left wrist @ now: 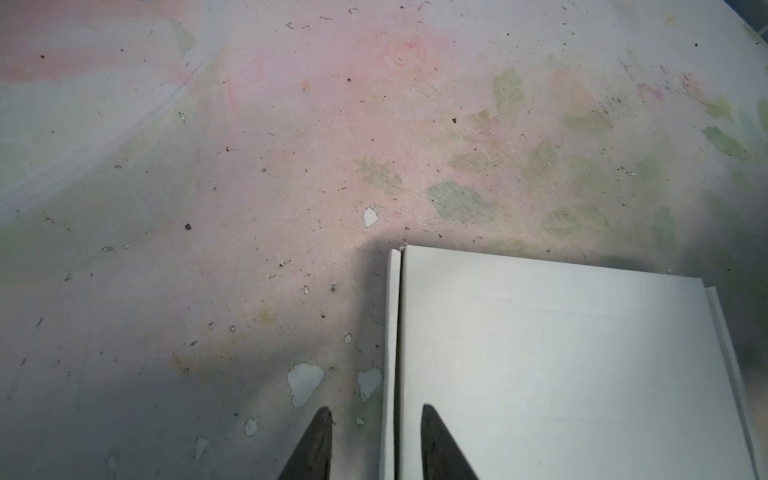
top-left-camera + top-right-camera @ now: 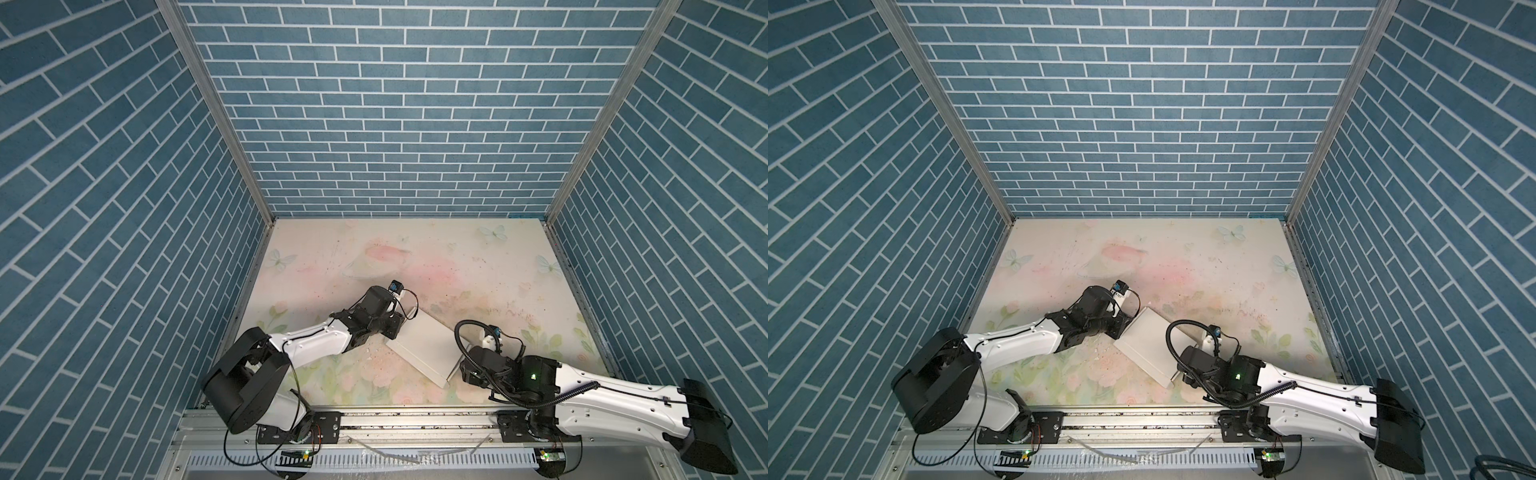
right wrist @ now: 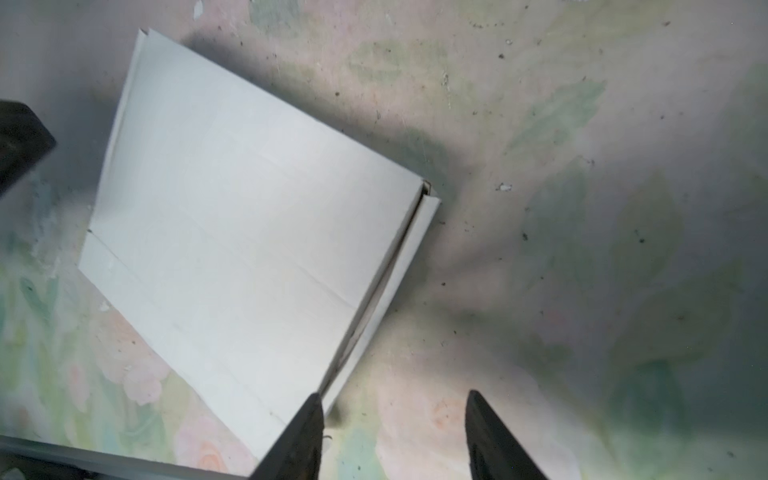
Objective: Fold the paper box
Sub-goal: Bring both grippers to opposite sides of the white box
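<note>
The paper box (image 2: 422, 347) (image 2: 1148, 347) lies shut and flat on the table between my two arms, set at an angle. In the left wrist view its white lid (image 1: 561, 365) fills the lower right. My left gripper (image 1: 376, 415) is open and straddles the box's side wall (image 1: 390, 353), one finger over the table and one over the lid. My right gripper (image 3: 395, 397) is open at the box's opposite end, with one fingertip (image 3: 311, 415) by the corner and only table between the jaws. That end's side flap (image 3: 409, 249) stands slightly off the box (image 3: 249, 216), leaving a dark gap.
The floral table mat (image 2: 415, 257) is walled by blue brick panels at the back and both sides. An aluminium rail (image 2: 415, 419) with both arm bases runs along the front edge. Small chips (image 1: 305, 382) mark the mat. Part of the left arm (image 3: 20, 141) shows beside the box.
</note>
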Action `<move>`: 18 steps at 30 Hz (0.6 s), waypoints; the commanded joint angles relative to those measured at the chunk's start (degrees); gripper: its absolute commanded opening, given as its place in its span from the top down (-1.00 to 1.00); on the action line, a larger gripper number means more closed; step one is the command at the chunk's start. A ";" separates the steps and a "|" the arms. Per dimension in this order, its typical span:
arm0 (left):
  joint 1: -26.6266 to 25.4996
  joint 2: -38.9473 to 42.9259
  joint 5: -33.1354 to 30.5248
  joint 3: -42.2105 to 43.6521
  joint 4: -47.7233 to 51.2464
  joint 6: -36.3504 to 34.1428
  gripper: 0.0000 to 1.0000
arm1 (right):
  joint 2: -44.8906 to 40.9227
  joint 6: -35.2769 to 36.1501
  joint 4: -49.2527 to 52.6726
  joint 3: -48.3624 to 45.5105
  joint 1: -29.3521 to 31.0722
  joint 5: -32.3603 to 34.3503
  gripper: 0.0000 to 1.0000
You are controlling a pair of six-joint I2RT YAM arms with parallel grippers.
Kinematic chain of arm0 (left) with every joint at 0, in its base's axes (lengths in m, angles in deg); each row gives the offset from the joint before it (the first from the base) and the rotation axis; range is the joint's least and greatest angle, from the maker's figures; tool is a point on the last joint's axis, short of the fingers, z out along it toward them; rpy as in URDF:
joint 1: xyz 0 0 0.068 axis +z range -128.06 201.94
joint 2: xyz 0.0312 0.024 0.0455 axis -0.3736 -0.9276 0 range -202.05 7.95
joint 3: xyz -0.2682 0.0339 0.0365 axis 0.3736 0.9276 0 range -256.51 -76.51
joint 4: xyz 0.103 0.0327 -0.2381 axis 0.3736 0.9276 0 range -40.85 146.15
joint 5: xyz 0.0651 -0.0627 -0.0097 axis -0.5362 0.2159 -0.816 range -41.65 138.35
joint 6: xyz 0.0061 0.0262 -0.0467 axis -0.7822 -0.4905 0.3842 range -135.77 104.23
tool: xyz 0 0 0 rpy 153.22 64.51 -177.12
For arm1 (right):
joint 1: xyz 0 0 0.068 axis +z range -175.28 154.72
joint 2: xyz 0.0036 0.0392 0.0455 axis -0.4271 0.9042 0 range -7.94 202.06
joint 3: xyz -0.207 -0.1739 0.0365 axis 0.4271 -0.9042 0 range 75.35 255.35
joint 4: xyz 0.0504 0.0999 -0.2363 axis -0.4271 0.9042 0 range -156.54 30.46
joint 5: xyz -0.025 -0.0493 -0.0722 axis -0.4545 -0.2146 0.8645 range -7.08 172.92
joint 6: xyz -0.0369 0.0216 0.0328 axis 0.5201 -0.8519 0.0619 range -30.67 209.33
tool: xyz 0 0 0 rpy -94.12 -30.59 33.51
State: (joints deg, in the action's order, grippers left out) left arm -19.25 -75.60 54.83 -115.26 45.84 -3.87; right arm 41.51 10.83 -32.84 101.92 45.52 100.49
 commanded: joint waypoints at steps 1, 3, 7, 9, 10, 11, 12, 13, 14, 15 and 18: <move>1.86 -2.27 2.17 -2.06 0.19 -1.09 0.25 | -1.07 -7.08 -6.66 -3.19 -0.23 3.52 -0.10; 2.61 -3.88 3.36 -2.82 -0.49 -1.00 0.26 | -0.66 -7.13 -8.93 -4.01 -0.29 3.71 -0.10; 3.07 -5.78 5.55 -3.01 -2.93 -0.80 0.27 | 0.86 -7.28 -11.00 -4.58 -0.92 3.58 -0.10; 3.05 -6.41 6.31 -3.16 -3.58 -0.63 0.27 | 1.30 -7.36 -12.88 -5.33 -1.45 3.51 -0.09; 3.07 -6.64 6.74 -3.18 -3.87 -0.56 0.28 | 1.61 -7.46 -13.80 -5.74 -1.94 3.29 -0.08; 3.05 -6.91 7.09 -3.11 -4.17 -0.39 0.28 | 1.90 -7.46 -14.88 -6.11 -2.32 2.93 -0.06; 3.02 -7.14 7.29 -3.03 -4.32 -0.22 0.29 | 2.24 -7.46 -15.61 -6.28 -2.75 2.60 -0.04; 3.04 -7.28 7.51 -2.86 -4.65 0.01 0.30 | 2.77 -7.46 -16.07 -6.34 -2.96 2.48 -0.02; 3.08 -7.46 7.86 -2.54 -5.22 0.13 0.31 | 3.45 -7.38 -16.25 -6.35 -3.12 2.31 0.00; 3.10 -7.55 8.05 -2.32 -5.63 0.38 0.31 | 3.99 -7.37 -16.42 -6.27 -3.24 2.15 0.01; 3.08 -7.85 8.60 -1.82 -6.26 0.77 0.35 | 5.80 -7.11 -17.66 -6.11 -3.72 1.48 0.06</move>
State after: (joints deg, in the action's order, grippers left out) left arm -16.46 -82.81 61.97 -117.42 41.36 -3.54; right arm 46.10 5.63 -48.52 97.09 42.35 101.93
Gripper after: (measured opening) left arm 0.328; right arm 0.475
